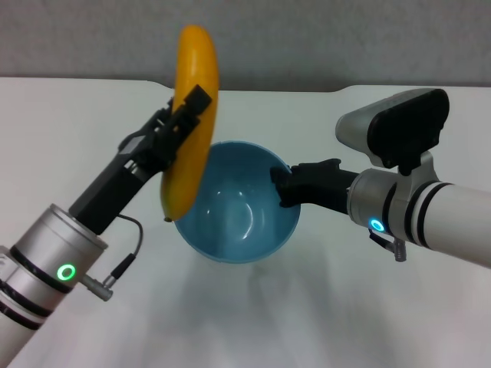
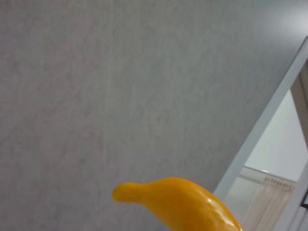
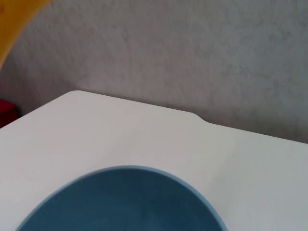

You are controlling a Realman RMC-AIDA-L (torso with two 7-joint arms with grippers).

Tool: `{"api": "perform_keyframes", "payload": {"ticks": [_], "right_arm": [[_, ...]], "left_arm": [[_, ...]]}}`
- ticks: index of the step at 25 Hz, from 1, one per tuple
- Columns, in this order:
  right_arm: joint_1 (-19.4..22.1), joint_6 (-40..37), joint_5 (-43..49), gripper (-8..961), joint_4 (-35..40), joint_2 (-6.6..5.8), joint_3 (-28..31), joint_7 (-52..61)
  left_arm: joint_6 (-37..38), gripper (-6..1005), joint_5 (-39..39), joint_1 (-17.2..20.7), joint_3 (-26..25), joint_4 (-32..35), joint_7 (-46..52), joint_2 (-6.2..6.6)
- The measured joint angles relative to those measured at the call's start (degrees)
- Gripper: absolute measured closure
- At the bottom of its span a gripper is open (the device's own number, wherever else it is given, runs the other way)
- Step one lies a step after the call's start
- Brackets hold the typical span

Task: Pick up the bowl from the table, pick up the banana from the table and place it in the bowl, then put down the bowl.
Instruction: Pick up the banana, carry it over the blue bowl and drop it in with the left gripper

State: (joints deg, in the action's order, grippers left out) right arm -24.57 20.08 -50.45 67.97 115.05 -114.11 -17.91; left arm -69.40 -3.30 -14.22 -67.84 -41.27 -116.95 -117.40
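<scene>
While lifted clear of the white tabletop (image 1: 430, 322) at scene centre, light-blue bowl (image 1: 234, 207) held by its right rim, pinched in the right claw (image 1: 282, 188), mouth tipped toward the near side. Clamped on that rim, fingers narrow, one inside and one outside the wall as far as can be judged. Empty inside. Shadow below on the tabletop suggests air under the base.

Just left of the bowl, banana (image 1: 192, 123) gripped about mid-length by the left claw (image 1: 184, 119), standing almost upright: upper end high against the grey wall, lower end hanging beside or just over the bowl's left rim; touching or not, cannot tell. Seen again in the left wrist view as a yellow-orange curve (image 2: 185, 204) with its tip toward the wall.

Judged as the placing step, with banana not yet in the bowl.

Handling, as a judgement: bowl glossy and rigid, likely light, prone to slip or pivot in a one-sided rim pinch, especially when extra weight lands off-centre. Banana firm-skinned but bruisable, smooth, longer than the bowl is wide, so likely to rest slanted across the rim instead of flat. Mid-body hold looks balanced; best lowered tip-first toward the bowl's middle before release.
</scene>
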Motion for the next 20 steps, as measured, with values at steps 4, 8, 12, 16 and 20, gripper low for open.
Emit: {"api": "perform_keyframes", "payload": {"ticks": [4,8,12,16,20], "right_arm": [[-0.48,-0.06,-0.04,913,-0.12,0.02,-0.2,0.01],[-0.67,-0.38,-0.07,913,-0.31,0.07,-0.26,0.14],[-1.32,-0.76,-1.36,913,-0.6,0.09,-1.08,0.09],[-1.88,-0.83,-2.41,913,-0.77,0.09,-1.97,-0.35],[-1.88,-0.84,-2.85,913,-0.49,0.09,-2.13,-0.41]], "left_arm": [[-0.34,485,0.09,-1.19,1.76,0.05,0.0,-0.02],[-0.38,484,0.03,-2.95,3.89,0.2,-0.44,-0.02],[-0.29,485,-0.01,-4.35,4.42,1.36,-2.05,-0.12],[-0.05,485,0.96,-4.81,4.43,2.29,-3.27,-0.27],[0.13,485,1.67,-5.06,5.11,2.56,-4.42,-0.31]]}}
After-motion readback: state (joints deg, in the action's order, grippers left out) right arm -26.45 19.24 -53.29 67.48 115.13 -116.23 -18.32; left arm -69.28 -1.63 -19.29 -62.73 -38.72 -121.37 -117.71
